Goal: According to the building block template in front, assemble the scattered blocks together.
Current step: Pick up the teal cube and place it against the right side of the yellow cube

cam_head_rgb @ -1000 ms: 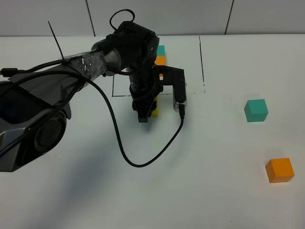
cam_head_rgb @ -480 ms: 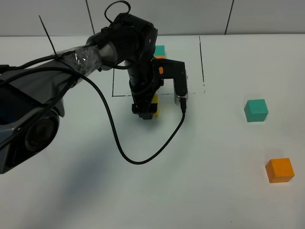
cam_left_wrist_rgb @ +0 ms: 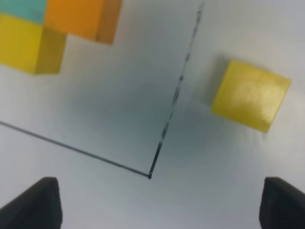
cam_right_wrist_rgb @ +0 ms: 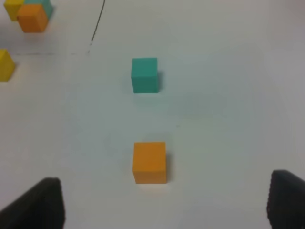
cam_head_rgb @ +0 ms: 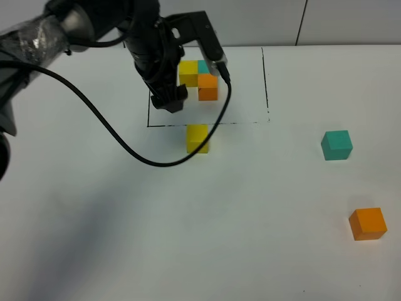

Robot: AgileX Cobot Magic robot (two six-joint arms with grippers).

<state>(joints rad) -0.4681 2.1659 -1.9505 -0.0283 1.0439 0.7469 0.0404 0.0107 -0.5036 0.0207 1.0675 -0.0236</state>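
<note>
The building block template is a yellow, teal and orange cluster inside a thin black-lined rectangle at the back. Of the scattered blocks, the yellow one rests alone just in front of the rectangle's front line. The teal one and the orange one sit far right. My left gripper hovers open above the rectangle's front left corner, holding nothing. In the left wrist view the yellow block lies beyond the line, apart from the gripper. My right gripper stands open, with the orange block and the teal block ahead of it.
A black cable hangs from the left arm and loops over the white table to the left of the yellow block. A grey wall runs along the back edge. The right arm is outside the exterior view.
The left gripper has opened, then lifted and pulled back to the left over the rectangle. The yellow block stays in front of the line.
</note>
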